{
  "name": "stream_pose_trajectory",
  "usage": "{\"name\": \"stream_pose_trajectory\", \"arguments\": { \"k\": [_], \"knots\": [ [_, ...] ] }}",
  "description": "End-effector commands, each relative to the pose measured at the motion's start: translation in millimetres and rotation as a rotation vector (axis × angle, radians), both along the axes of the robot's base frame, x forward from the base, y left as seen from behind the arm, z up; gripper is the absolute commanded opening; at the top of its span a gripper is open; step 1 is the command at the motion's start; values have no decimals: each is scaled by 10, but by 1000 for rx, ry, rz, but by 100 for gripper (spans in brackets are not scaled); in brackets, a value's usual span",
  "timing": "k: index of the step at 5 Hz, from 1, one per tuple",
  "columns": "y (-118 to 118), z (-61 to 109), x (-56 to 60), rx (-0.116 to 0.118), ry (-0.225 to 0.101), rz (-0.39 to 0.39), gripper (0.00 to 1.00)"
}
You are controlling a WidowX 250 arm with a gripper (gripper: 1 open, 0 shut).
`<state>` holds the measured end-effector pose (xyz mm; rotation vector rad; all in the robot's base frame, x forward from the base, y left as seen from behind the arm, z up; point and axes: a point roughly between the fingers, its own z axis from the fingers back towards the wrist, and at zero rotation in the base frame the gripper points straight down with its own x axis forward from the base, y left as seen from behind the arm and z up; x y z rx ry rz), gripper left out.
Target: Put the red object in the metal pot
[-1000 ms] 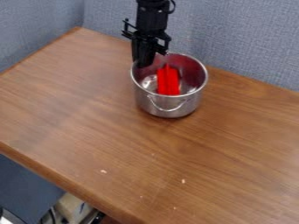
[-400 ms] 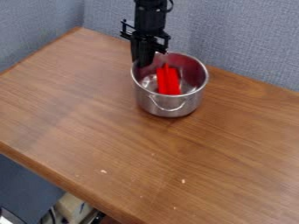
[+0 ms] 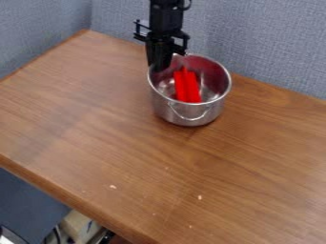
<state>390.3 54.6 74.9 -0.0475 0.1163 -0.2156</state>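
Observation:
The metal pot (image 3: 193, 107) stands on the wooden table toward its far side. The red object (image 3: 189, 87) lies inside it, leaning against the far inner wall. My black gripper (image 3: 162, 69) points straight down at the pot's left rim, with its tips dipping just inside. The fingers look pressed together, with no gap showing, so it is shut. The red object lies to the right of the fingertips and is not between them. Whether the tips touch the rim I cannot tell.
The wooden table (image 3: 114, 152) extends left and toward the camera, its front edge running diagonally at the lower left. A grey-blue wall (image 3: 254, 38) rises close behind the pot.
The pot with the red object inside sits a touch further right than a second ago. The gripper has hardly moved and stays shut.

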Motion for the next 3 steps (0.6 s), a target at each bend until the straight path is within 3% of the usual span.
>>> {"name": "stream_pose_trajectory", "arguments": {
  "k": [1, 3],
  "knots": [
    [-72, 565, 92, 0, -138, -34, 0],
    [-362, 788, -100, -25, -166, -25, 0]
  ]
}}
